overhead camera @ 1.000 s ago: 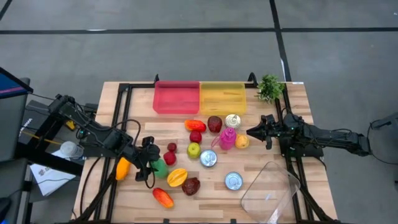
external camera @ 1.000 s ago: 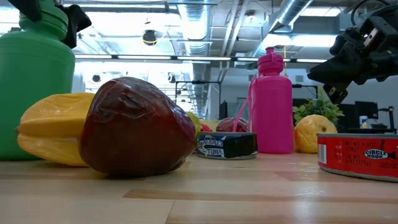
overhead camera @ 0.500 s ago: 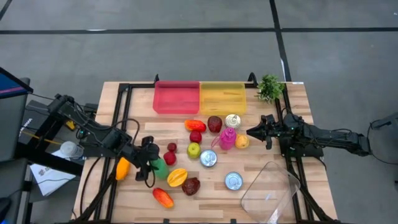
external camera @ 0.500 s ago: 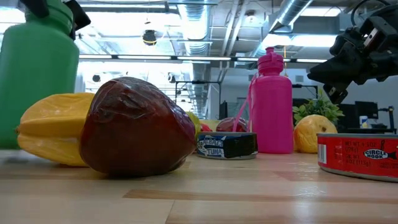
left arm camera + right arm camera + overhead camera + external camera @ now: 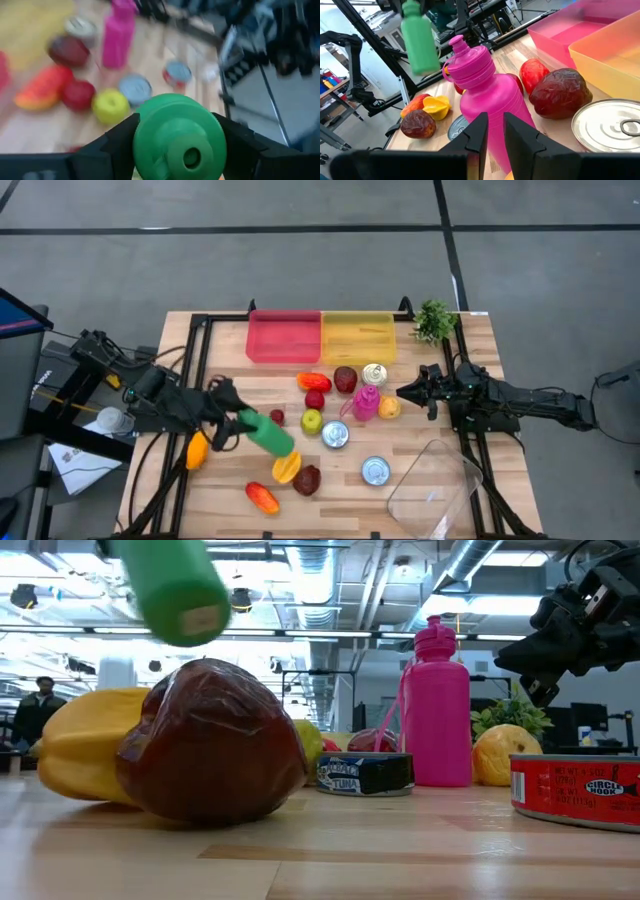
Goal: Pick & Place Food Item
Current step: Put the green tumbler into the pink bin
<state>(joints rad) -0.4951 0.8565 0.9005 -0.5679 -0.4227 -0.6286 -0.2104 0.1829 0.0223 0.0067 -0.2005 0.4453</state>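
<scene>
A: Where is room lying open on the worktop (image 5: 480,360)?

B: Along the near left edge; fruit, cans and the pink bottle (image 5: 365,402) are crowding the middle, blocking any hand.

From down at table level, a flat tin (image 5: 364,774) reads "TUNA" on its blue label. The red can (image 5: 575,790) at the right edge carries "CIRCLE HOOK" in white.
</scene>
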